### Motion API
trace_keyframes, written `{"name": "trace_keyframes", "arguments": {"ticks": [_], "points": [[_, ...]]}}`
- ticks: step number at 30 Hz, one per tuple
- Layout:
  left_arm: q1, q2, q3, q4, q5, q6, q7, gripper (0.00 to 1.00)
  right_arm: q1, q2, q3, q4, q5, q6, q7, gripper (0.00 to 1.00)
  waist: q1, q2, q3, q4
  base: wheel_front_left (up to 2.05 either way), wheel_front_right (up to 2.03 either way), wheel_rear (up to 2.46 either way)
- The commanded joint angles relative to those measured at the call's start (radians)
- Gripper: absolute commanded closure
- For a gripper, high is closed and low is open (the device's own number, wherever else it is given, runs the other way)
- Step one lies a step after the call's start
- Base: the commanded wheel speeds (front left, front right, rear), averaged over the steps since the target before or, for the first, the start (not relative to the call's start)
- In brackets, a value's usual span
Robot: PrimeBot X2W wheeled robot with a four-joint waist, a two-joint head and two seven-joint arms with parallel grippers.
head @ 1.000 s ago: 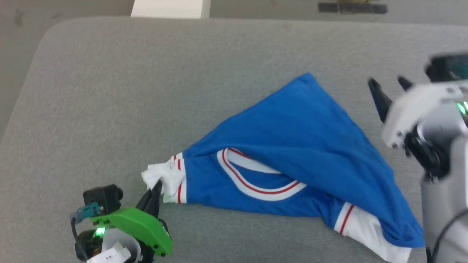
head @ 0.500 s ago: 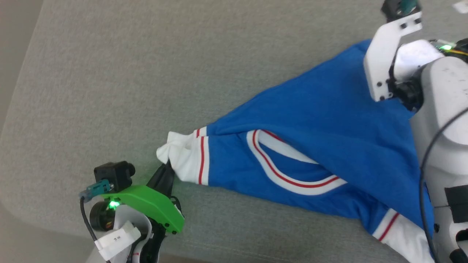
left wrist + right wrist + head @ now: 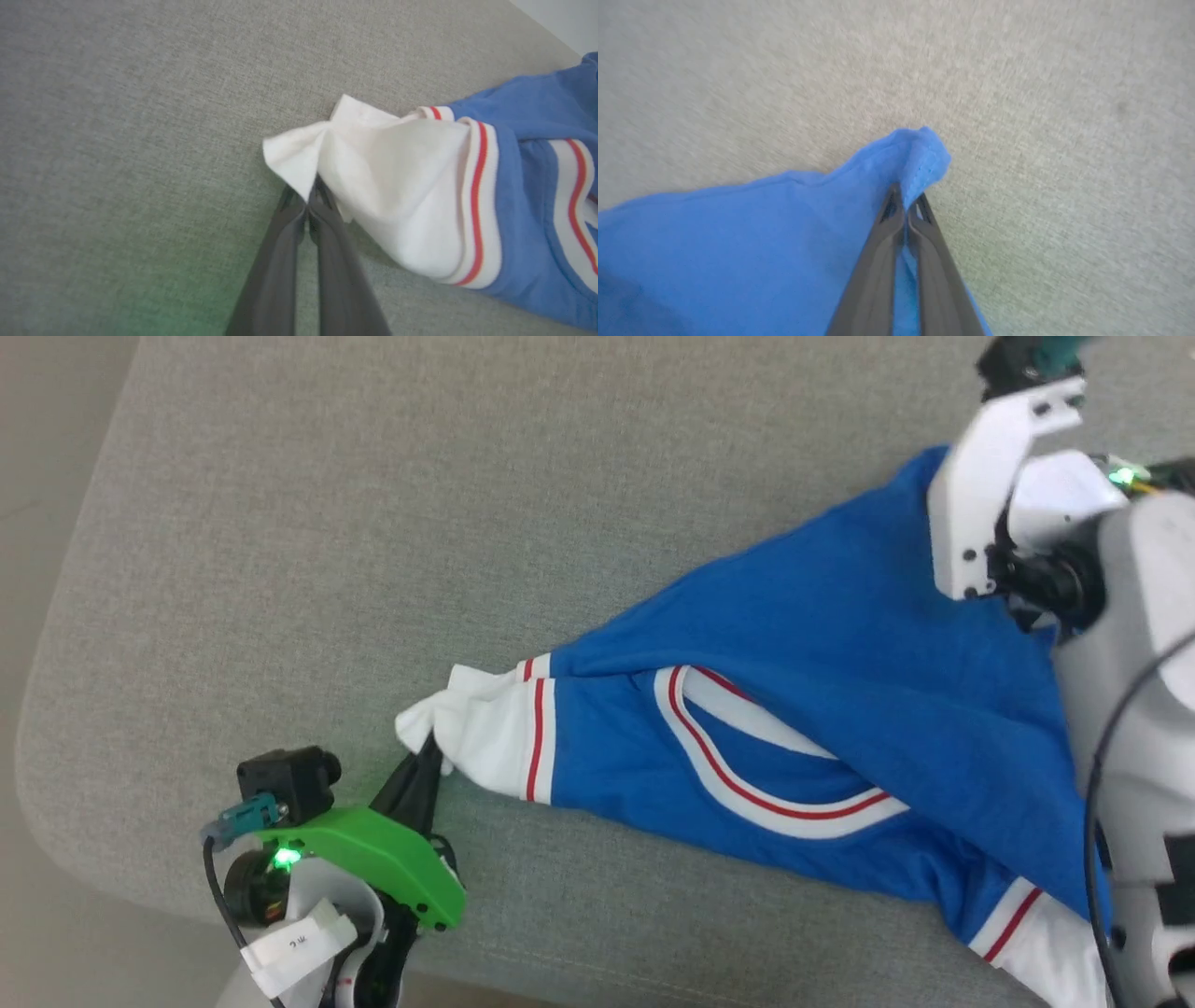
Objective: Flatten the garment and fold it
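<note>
Both claws pinched tight: left gripper [image 3: 308,198] on the white sleeve [image 3: 373,186] lower left, right gripper [image 3: 906,200] on the blue hem corner [image 3: 924,154] upper right. The garment [image 3: 822,691] lies bunched mid-frame. This is the flattening step; next I'd pull my grips apart.

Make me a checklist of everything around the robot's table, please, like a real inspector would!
Surface: grey cloth-covered table with a rounded corner.
Job's things: garment, bunched up, not yet flat or folded.
Clutter: nothing seen.
Grippers: left gripper shut on the tip of the white sleeve; right gripper shut on a blue corner.
Cables: black cable at the left wrist; black wire along the right arm.
Surroundings: pale floor beside the table.
</note>
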Motion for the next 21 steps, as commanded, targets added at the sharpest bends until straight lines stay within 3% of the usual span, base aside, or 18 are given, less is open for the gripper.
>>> {"name": "trace_keyframes", "arguments": {"ticks": [1, 5, 10, 13, 14, 18, 21], "points": [[0.017, 0.008, 0.003, 0.006, -0.003, 0.012, 0.001, 1.0, 0.038, -0.008, -0.018, -0.042, 0.028, -0.001, -0.043, 1.0, 0.0, 0.0, -0.097, -0.065, 0.0, 0.0, 0.0], [0.054, 0.018, 0.01, -0.007, -0.002, 0.033, 0.004, 1.0, 0.186, -0.041, -0.084, -0.206, 0.114, -0.001, -0.115, 1.0, 0.0, 0.0, -0.185, -0.109, 0.0, 0.0, 0.0], [0.104, 0.03, 0.022, -0.03, -0.002, 0.06, 0.005, 1.0, 0.441, -0.05, -0.206, -0.435, 0.203, -0.001, -0.094, 1.0, 0.0, 0.0, -0.268, -0.155, 0.0, 0.0, 0.0], [0.133, 0.034, 0.03, -0.042, -0.006, 0.073, 0.003, 1.0, 0.609, -0.025, -0.274, -0.562, 0.25, -0.001, -0.039, 1.0, 0.0, 0.0, -0.309, -0.178, 0.0, 0.0, 0.0], [0.168, 0.034, 0.04, -0.059, -0.015, 0.086, -0.001, 1.0, 0.759, 0.009, -0.307, -0.652, 0.283, -0.001, 0.029, 1.0, 0.0, 0.0, -0.351, -0.199, 0.0, 0.0, 0.0], [0.203, 0.024, 0.054, -0.078, -0.04, 0.089, -0.016, 1.0, 0.891, 0.054, -0.318, -0.724, 0.36, -0.001, 0.135, 1.0, 0.0, 0.0, -0.398, -0.218, 0.0, 0.0, 0.0], [0.198, 0.009, 0.075, -0.091, -0.078, 0.067, -0.038, 1.0, 0.906, 0.066, -0.345, -0.757, 0.407, -0.001, 0.187, 1.0, 0.0, 0.0, -0.426, -0.225, 0.0, 0.0, 0.0]]}}
